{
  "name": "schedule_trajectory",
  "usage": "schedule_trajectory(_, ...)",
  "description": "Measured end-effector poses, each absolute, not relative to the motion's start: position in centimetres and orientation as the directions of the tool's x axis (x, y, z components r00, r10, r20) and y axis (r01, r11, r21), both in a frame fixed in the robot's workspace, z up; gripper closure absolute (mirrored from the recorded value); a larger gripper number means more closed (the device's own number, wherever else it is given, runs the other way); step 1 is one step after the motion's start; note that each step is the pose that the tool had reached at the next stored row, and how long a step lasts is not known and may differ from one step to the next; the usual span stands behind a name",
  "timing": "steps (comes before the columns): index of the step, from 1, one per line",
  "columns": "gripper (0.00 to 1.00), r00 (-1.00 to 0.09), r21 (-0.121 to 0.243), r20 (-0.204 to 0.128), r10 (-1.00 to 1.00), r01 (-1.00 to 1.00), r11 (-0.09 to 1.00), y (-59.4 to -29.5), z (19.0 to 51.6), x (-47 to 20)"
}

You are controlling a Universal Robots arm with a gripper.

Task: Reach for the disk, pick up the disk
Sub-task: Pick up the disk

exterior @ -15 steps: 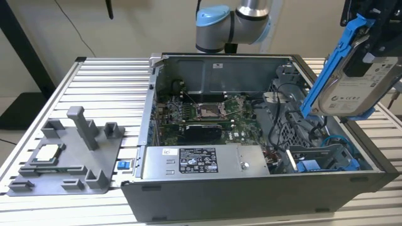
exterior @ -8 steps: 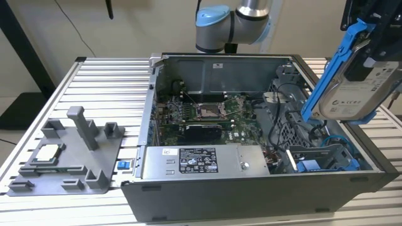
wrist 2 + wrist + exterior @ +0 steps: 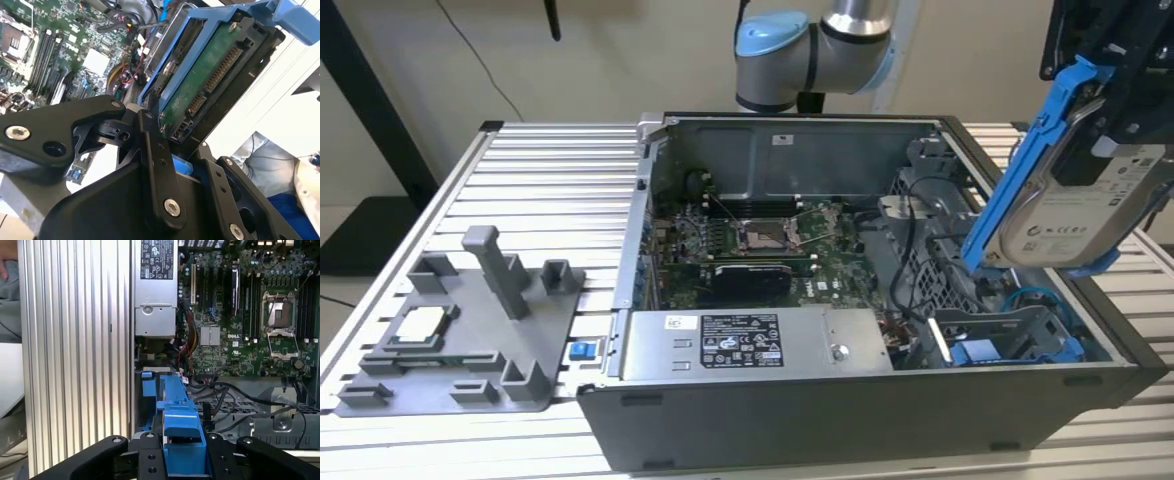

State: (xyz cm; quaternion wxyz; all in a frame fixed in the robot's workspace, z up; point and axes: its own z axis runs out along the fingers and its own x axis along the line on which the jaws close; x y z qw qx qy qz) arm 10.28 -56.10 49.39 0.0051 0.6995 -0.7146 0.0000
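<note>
Already lifted: disk point(image 3: 1067, 215) hung in the air at about 3 o'clock in the exterior view, above the 3 o'clock side of the open computer case point(image 3: 854, 420), clear of the empty blue drive bay point(image 3: 1001, 345) below it. Stood nearly upright, tilted, blue bracket point(image 3: 1027, 170) along its edge, white label facing the camera. Clamped by the gripper point(image 3: 1121, 95) at its upper end, black fingers closed on bracket and drive. Seen in the second wrist view as green circuit underside and connector row point(image 3: 210, 80), held between the black fingers point(image 3: 155, 165). Noted in the first wrist view: blue bracket point(image 3: 182, 432) pinched between finger links point(image 3: 150, 460), motherboard point(image 3: 240, 325) beyond. Grey power supply box point(image 3: 747, 342) sat at 6 o'clock inside the case. Grey fixture tray point(image 3: 447, 345) with small square chip point(image 3: 420, 325) lay at 9 o'clock on the slatted table point(image 3: 547, 190).
</note>
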Motion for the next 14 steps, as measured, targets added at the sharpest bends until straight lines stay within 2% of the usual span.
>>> schedule_trajectory(14, 1.0, -0.02, 0.007, 0.003, -1.0, -1.0, 0.02, -56.1, 49.34, 10.28)
